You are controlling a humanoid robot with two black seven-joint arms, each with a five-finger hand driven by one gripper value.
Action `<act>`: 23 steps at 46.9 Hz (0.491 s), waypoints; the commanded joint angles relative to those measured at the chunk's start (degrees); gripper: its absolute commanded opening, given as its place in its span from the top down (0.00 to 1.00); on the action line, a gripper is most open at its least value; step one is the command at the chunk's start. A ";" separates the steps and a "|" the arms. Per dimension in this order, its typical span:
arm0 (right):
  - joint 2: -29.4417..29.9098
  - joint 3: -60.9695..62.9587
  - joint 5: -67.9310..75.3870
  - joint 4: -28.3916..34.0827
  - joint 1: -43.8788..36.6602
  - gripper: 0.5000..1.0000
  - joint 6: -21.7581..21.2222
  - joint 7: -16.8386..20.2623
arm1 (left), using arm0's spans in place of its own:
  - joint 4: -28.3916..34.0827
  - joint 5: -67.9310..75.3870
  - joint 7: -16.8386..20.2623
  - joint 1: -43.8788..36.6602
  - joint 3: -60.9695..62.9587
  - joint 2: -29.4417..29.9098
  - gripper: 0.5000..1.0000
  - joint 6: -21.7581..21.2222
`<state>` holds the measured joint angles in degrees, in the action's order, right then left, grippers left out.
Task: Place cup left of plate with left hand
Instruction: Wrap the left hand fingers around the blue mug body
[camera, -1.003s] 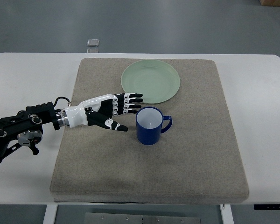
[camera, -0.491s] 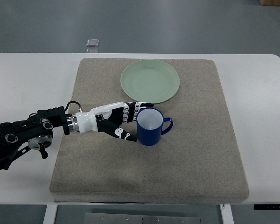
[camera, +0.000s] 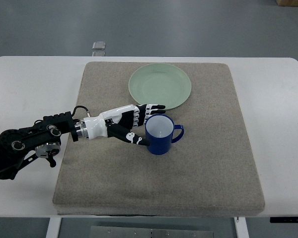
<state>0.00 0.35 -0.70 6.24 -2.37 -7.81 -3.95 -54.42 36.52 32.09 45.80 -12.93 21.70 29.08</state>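
A blue cup [camera: 161, 141] with a white inside stands upright on the grey mat [camera: 208, 168], its handle pointing right. The pale green plate [camera: 160, 86] lies just behind it at the mat's far edge. My left hand [camera: 150, 125] reaches in from the left and sits against the cup's left side, open. Its fingers [camera: 151, 107] stretch along the far side of the rim and the thumb [camera: 137, 139] lies by the near side. They are not closed around the cup. The right hand does not show.
The mat covers most of a white table [camera: 25, 84]. A strip of mat [camera: 104, 84] lies bare left of the plate. A small grey object [camera: 99, 45] lies on the floor beyond the table's far edge.
My left hand has slid right, from a gap short of the cup to its left side, with fingers and thumb now on either side of it. The cup has barely moved.
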 commanded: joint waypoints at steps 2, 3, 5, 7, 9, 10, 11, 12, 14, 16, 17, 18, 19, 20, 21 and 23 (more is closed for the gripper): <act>0.00 0.00 0.00 0.00 0.00 0.13 -0.01 0.00 | 0.10 0.13 -0.01 0.08 0.01 -0.60 0.02 0.01; 0.00 0.00 0.00 0.00 0.00 0.13 -0.01 0.00 | 0.10 0.22 -0.01 0.08 0.01 -0.60 0.02 0.01; 0.00 0.00 0.00 0.00 0.00 0.13 -0.01 0.00 | 0.10 0.22 -0.01 0.08 0.01 -0.78 0.02 0.01; 0.00 0.00 0.00 0.00 0.00 0.13 -0.01 0.00 | 0.10 0.31 -0.01 0.08 -0.08 -1.13 0.02 0.01; 0.00 0.00 0.00 0.00 0.00 0.13 -0.01 0.00 | 0.10 0.48 -0.01 0.08 -0.08 -1.39 0.03 0.01; 0.00 0.00 0.00 0.00 0.00 0.13 -0.01 0.00 | 0.19 0.48 -0.01 0.08 -0.08 -1.48 0.04 0.01; 0.00 0.00 0.00 0.00 0.00 0.13 -0.01 0.00 | 0.19 0.48 -0.01 0.16 -0.08 -1.57 0.05 0.01; 0.00 0.00 0.00 0.00 0.00 0.13 -0.01 0.00 | 0.28 0.57 -0.01 0.16 -0.08 -1.66 0.06 0.01; 0.00 0.00 0.00 0.00 0.00 0.13 -0.01 0.00 | 0.45 0.66 -0.01 0.16 -0.08 -1.92 0.09 0.01; 0.00 0.00 0.00 0.00 0.00 0.13 -0.01 0.00 | 0.45 0.66 -0.01 0.16 -0.08 -2.36 0.13 0.01; 0.00 0.00 0.00 0.00 0.00 0.13 -0.01 0.00 | 0.45 0.75 -0.01 0.25 -0.08 -2.45 0.18 0.01; 0.00 0.00 0.00 0.00 0.00 0.13 -0.01 0.00 | 0.54 0.84 -0.01 0.16 -0.08 -2.45 0.22 -0.08; 0.00 0.00 0.00 0.00 0.00 0.13 -0.01 0.00 | 0.54 0.84 -0.01 0.16 -0.08 -2.54 0.23 -0.08; 0.00 0.00 0.00 0.00 0.00 0.13 -0.01 0.00 | 0.54 0.84 -0.01 0.16 -0.08 -2.54 0.26 -0.08; 0.00 0.00 0.00 0.00 0.00 0.13 -0.01 0.00 | 0.45 0.84 -0.01 0.25 -0.08 -2.54 0.31 -0.08; 0.00 0.00 0.00 0.00 0.00 0.13 -0.01 0.00 | 0.54 0.92 -0.01 0.25 -0.08 -2.54 0.39 -0.26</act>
<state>0.00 0.35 -0.70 6.24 -2.38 -7.81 -3.96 -53.89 37.35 32.08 46.01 -13.01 19.17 29.04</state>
